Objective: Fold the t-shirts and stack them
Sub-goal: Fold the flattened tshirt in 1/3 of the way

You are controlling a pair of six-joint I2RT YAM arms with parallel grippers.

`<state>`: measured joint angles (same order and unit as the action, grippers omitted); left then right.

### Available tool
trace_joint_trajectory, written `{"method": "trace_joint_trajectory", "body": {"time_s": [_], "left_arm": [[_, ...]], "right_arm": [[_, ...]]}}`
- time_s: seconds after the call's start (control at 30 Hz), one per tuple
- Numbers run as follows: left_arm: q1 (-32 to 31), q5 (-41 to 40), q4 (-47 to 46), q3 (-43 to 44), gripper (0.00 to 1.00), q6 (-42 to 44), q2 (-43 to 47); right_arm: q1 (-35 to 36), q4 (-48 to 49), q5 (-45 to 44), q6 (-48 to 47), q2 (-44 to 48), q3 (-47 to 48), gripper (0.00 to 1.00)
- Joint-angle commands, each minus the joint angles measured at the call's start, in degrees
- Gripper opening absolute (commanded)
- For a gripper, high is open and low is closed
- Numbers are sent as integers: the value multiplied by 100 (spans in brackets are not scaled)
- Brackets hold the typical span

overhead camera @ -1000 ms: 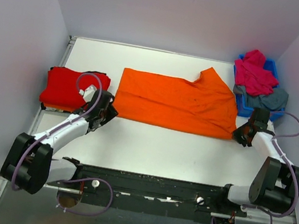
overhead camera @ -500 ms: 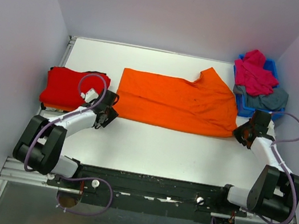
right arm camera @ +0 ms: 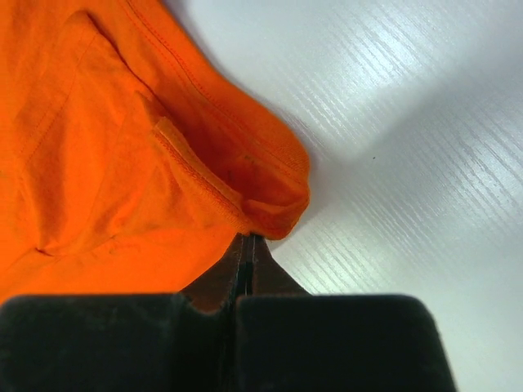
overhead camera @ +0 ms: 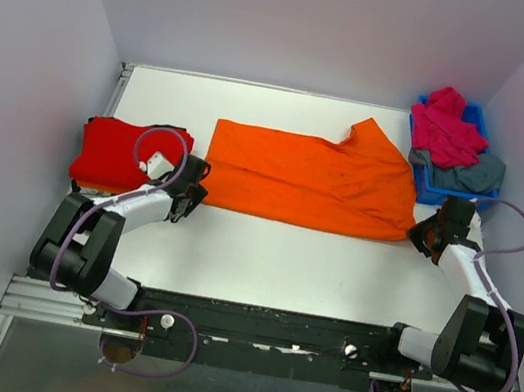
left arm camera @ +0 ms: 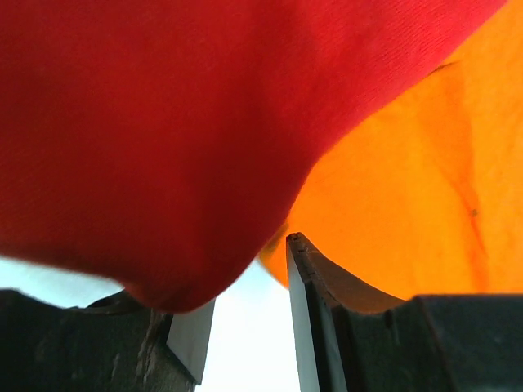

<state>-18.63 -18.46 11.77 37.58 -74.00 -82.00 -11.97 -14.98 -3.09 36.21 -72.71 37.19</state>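
The orange t-shirt (overhead camera: 311, 179) lies spread flat across the middle of the table. The red t-shirt (overhead camera: 112, 154) lies folded at the left edge. My left gripper (overhead camera: 193, 196) sits low between the two, at the orange shirt's near left corner. In the left wrist view it (left arm camera: 245, 322) is open and empty, with red cloth (left arm camera: 147, 122) over the left finger and orange cloth (left arm camera: 409, 188) beyond the right one. My right gripper (overhead camera: 425, 235) is at the orange shirt's near right corner. In the right wrist view it (right arm camera: 248, 239) is shut, its tips pinching the bunched orange hem (right arm camera: 270, 212).
A small blue bin (overhead camera: 428, 193) at the back right holds a magenta-pink t-shirt (overhead camera: 447, 127) and a slate grey t-shirt (overhead camera: 474, 173), close behind my right gripper. White table (right arm camera: 409, 147) lies to the right of the hem. Walls close in on three sides.
My left arm's elbow has swung toward the back of the table while its gripper stayed by the orange shirt's left corner. My right gripper shifted slightly right. The shirts have not moved.
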Motion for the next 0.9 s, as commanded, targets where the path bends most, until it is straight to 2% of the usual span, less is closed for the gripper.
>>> {"method": "trace_joint_trajectory", "body": {"time_s": [0.0, 0.2, 0.3, 0.5, 0.73, 0.87], "left_arm": [[-26, -263, -386, -6, 51, -229, -387], [-26, -334, -254, 188, 28, -344, -677], [-26, -246, -508, 179, 0, -309, -713], [-35, -307, -273, 530, 0, 104, -283], [-35, -641, 273, 943, 0, 289, 569], [-35, -800, 519, 883, 0, 333, 1035]], "right_arm": [[-25, 154, -16, 71, 143, -89, 1], [-25, 153, 19, 80, 160, -98, 1], [-25, 154, 37, 80, 152, -98, 1], [-25, -259, 116, 36, 257, 288, 1], [-25, -1067, 142, -70, 371, 1308, 1], [-34, -1252, 90, -105, 626, 1195, 1]]}}
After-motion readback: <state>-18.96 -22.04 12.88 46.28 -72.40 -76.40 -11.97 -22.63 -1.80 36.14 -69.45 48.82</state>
